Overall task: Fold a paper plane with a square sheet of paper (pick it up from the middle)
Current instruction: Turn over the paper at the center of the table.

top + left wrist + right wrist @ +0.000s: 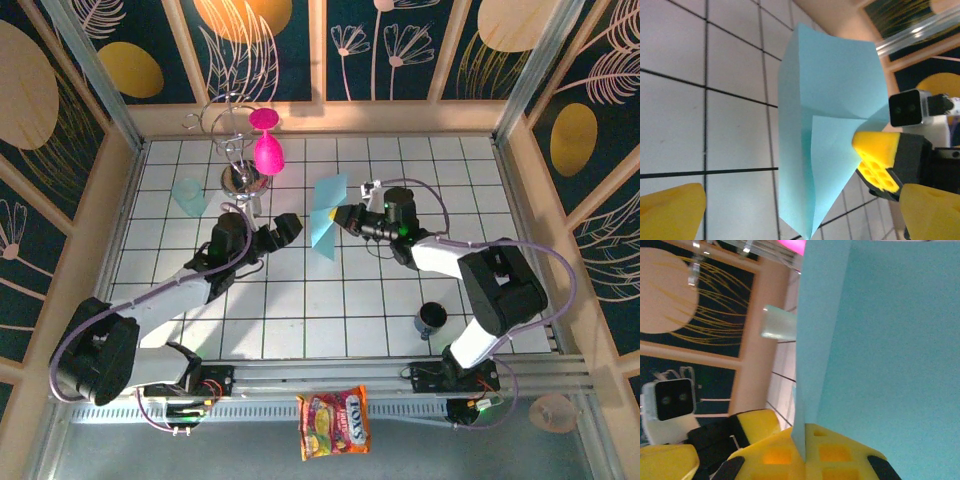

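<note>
Mid-fold, judging by the creases. Square sheet of paper (326,215) held up off the table (400,300), just above centre of the top view, already bent into a narrower, flapped shape and not yet a dart. Pinched at its right edge by the right gripper (347,216), clamped tight on the paper. Left gripper (279,231) just left of the sheet, spread wide, holding nothing and clear of the paper.

Next move, most likely: bringing the wide-spread left gripper onto the free left part of the sheet to press or turn the next crease. Calls for a straight approach along the fold line and a light close, given thin paper hanging from one edge, prone to swinging or buckling under a push.

From the left wrist: a flap folded over the lower right of the sheet, with the right arm's yellow fingers (877,160) biting its right edge, and the left arm's own fingertips (670,212) far apart at the bottom corners. Crease detail too small to read from above.

From the right wrist: paper edge slotted between the yellow pads (790,455), at the bottom of the frame.

Top view adds the layout: cup (188,196) and pink goblet (267,150) at upper left, well apart from the paper.
</note>
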Controlling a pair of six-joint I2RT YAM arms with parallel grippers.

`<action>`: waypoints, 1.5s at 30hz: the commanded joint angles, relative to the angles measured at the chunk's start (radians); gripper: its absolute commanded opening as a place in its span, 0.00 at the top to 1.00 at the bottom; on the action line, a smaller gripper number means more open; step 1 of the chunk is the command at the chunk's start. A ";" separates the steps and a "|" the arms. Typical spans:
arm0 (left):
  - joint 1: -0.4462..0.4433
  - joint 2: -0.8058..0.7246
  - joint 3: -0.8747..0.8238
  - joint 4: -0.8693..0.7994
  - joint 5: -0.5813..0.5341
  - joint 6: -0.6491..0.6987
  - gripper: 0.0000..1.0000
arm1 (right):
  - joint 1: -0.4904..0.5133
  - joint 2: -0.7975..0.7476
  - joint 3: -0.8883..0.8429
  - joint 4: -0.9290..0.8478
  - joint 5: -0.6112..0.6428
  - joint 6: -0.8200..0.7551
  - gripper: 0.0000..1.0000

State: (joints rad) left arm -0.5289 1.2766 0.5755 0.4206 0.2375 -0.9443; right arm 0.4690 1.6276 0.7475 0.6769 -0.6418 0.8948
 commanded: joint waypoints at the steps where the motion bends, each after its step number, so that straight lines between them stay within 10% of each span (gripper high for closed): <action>1: 0.005 -0.021 -0.020 0.117 0.089 -0.020 0.01 | 0.000 -0.034 -0.024 0.183 -0.110 0.054 0.96; 15: 0.005 0.128 -0.008 0.415 0.280 -0.167 0.09 | 0.016 -0.019 -0.010 0.280 -0.183 0.150 0.95; 26: 0.004 0.148 0.014 0.417 0.317 -0.171 0.36 | 0.016 0.000 0.009 0.271 -0.193 0.155 0.95; 45: 0.004 0.145 0.015 0.398 0.304 -0.204 0.50 | 0.009 0.002 -0.002 0.279 -0.202 0.154 0.94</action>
State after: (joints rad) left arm -0.5289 1.4212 0.5648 0.8097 0.5415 -1.1389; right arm 0.4778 1.6222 0.7307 0.9035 -0.8154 1.0508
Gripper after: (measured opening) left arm 0.497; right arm 0.067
